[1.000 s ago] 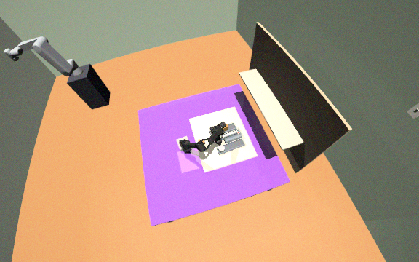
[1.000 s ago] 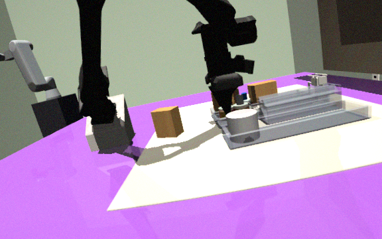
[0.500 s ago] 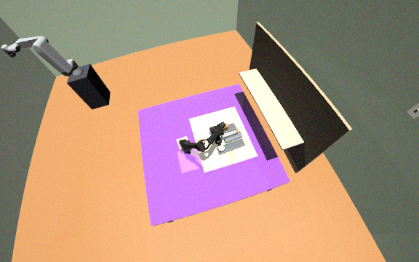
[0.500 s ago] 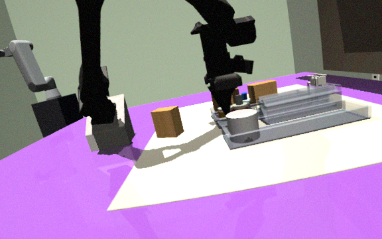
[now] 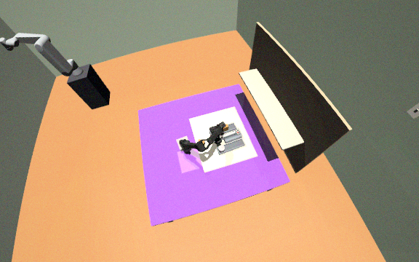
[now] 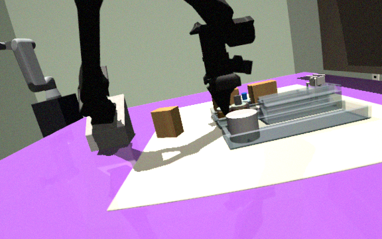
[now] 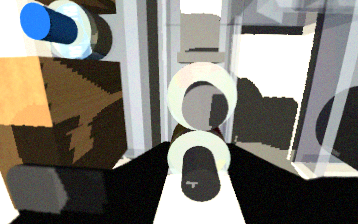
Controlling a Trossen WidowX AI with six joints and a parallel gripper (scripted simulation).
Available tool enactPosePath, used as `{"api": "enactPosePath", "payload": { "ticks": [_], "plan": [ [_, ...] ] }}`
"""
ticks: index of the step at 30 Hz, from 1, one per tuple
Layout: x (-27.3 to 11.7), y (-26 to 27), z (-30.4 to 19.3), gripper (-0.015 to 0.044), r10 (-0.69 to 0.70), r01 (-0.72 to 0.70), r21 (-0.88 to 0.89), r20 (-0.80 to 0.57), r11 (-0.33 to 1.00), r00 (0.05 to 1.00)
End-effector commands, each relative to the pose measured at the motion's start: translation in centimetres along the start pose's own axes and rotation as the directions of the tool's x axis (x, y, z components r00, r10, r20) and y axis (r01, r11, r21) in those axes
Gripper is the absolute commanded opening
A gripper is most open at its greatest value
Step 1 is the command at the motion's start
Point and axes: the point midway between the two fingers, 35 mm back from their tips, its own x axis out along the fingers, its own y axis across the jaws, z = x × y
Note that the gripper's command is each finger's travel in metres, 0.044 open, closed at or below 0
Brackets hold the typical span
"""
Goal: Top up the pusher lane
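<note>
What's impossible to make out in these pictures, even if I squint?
- Lower part of the gripped jar: in the wrist view, its own top and the black fingers hide it.
- Base of the other jar in the lane: its wide top covers it in the wrist view.
- Mark on the dark knob: too small and coarse to read, wrist view.

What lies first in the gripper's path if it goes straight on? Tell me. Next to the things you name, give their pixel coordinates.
Pointing down, the gripper (image 5: pixel 217 140) (image 6: pixel 226 114) (image 7: pixel 197 148) would likely press its held jar (image 7: pixel 199 142) onto the lane floor (image 7: pixel 200 36) or front stop; depth is unclear.
</note>
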Motion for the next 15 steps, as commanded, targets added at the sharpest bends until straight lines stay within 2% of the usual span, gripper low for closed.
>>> {"api": "enactPosePath", "payload": {
  "ticks": [1,15],
  "plan": [
    [0.02,-0.09,0.06,0.0,-0.005,0.005,0.004,0.006,1.0,1.0],
    [0.02,-0.04,-0.24,0.0,-0.005,0.005,0.004,0.006,1.0,1.0]
  ]
}}
